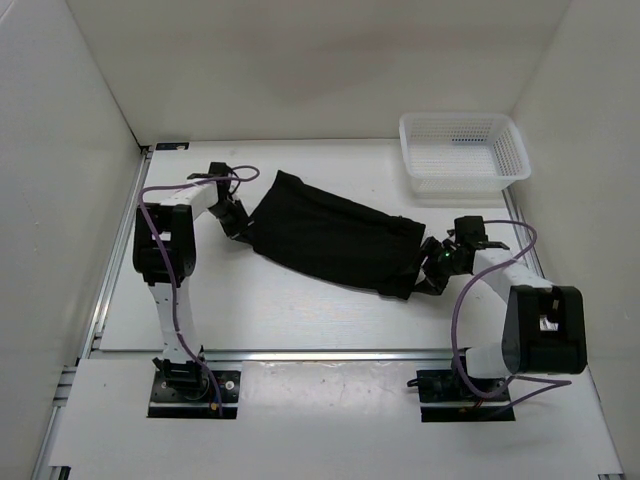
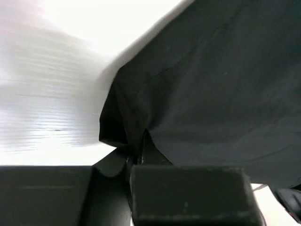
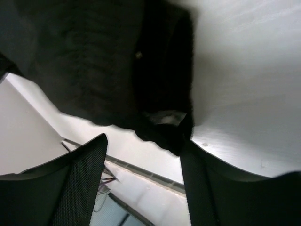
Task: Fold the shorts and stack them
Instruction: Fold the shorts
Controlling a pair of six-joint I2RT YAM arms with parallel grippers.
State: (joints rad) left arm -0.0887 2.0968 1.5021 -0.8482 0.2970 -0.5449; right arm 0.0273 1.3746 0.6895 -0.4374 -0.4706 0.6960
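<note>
Out on the middle of the counter (image 1: 300, 325), the shorts (image 1: 335, 240): plain matte black, no print, drawn into one long slanted band. Left end nearer the far left corner, right end lower down, nearer the right edge. Soft and rumpled, back edge fairly straight, front edge wavier, a bunched corner at the right end. Lifted or lying flat, impossible to tell from above.

At the band's left end, the left claw (image 1: 238, 232), pinched narrow on a fold of the shorts. In the left wrist view, fingers (image 2: 151, 155) close together, cloth gathered between them and fanning upward in long creases, bright counter off to the left.

At the opposite end, the right claw (image 1: 430, 272), spread wide. In the right wrist view, both fingers well apart, a dark hem of the shorts dipping into the gap at the tips, pale counter showing below it. Hem right against the right-hand finger; no firm grip to be seen.

Over in the far right corner, a white mesh basket (image 1: 462, 183), apart from the shorts.

Plenty of open counter along the whole near edge in front of the band, more toward the far left corner and along the back edge. Tighter on the right, with right claw, shorts' end and basket all near that edge. White walls (image 1: 300, 60) close on the left, back and right
</note>
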